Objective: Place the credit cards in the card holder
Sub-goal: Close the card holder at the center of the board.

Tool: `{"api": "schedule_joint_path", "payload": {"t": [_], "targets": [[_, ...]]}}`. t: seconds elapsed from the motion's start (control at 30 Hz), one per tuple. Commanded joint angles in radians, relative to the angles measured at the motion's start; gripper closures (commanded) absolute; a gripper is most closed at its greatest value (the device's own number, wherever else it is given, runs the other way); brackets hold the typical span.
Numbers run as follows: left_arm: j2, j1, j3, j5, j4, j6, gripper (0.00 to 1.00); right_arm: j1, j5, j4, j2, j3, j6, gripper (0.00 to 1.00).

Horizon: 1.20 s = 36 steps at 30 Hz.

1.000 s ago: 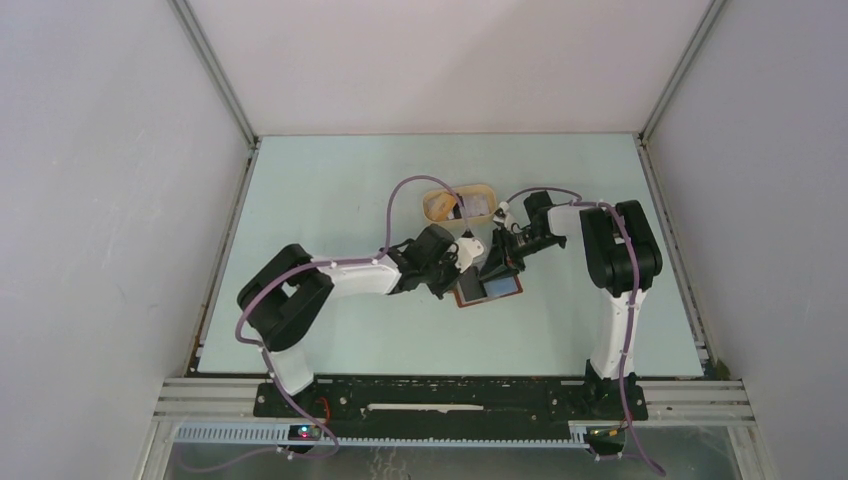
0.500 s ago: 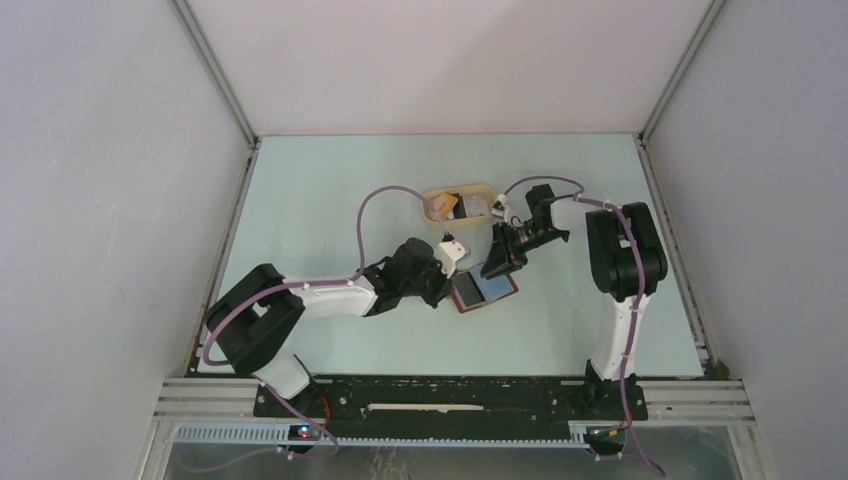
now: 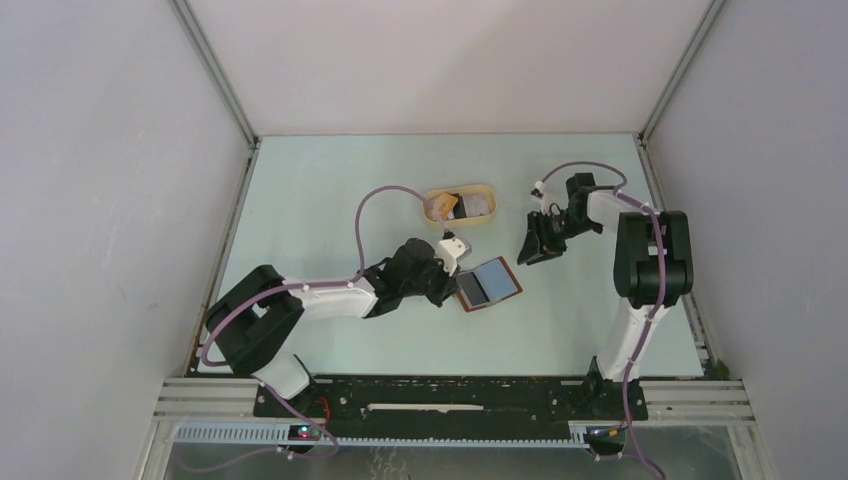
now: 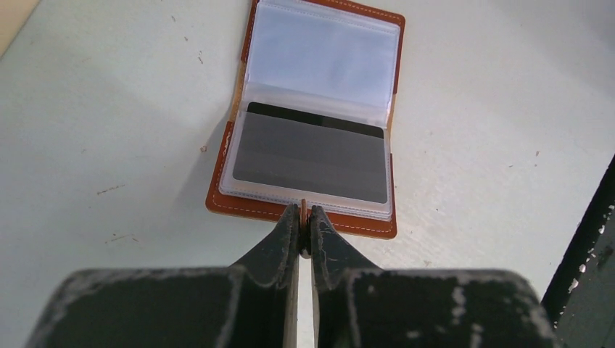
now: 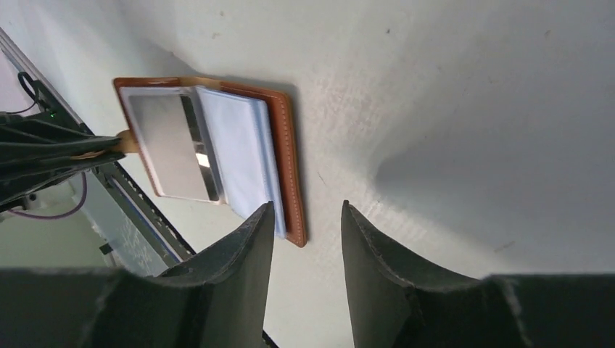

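The card holder point(image 3: 492, 284) lies open on the table, brown leather with clear inner pockets. A grey credit card point(image 4: 308, 156) sits in the near pocket; the far pocket point(image 4: 326, 54) looks empty. My left gripper point(image 4: 304, 215) is shut on the small brown tab at the card holder's point(image 4: 225, 199) near edge, and shows as dark fingers at the left of the right wrist view point(image 5: 62, 154). My right gripper point(image 3: 529, 254) hangs open to the right of the holder, nothing between its fingers point(image 5: 250, 239). More credit cards point(image 3: 478, 205) lie in the tan tray.
The tan oval tray point(image 3: 432, 196) stands behind the holder, between the two arms. The left arm's purple cable point(image 3: 372, 205) loops over the table left of the tray. Metal frame rails point(image 3: 225, 230) line the table sides.
My right gripper has pulled back to the right, away from the card holder, and its jaws have widened. The holder now lies uncovered with the grey card in its pocket. The left gripper keeps its pinch.
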State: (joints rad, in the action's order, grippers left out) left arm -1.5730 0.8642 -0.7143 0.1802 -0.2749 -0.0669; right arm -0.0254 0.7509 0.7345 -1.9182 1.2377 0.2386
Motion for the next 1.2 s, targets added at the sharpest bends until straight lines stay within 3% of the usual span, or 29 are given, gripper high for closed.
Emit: {"api": "schedule_joint_path", "payload": {"t": [0.0,0.4,0.93,1.17], "targets": [[0.075,0.009,-0.003,0.008,-0.039,-0.025,0.96,-0.023,-0.033,0.041,-0.055,0.040,0.018,0.53],[0.093,0.018,-0.176,0.028,0.130,-0.015,0.95,-0.091,-0.047,0.067,-0.052,0.056,-0.024,0.56],[0.013,0.022,-0.312,0.076,0.308,-0.014,0.95,-0.296,0.047,0.134,-0.139,0.090,-0.045,0.59],[-0.129,0.022,-0.419,0.120,0.354,-0.004,0.94,-0.246,0.015,0.130,-0.121,0.098,-0.047,0.59]]}}
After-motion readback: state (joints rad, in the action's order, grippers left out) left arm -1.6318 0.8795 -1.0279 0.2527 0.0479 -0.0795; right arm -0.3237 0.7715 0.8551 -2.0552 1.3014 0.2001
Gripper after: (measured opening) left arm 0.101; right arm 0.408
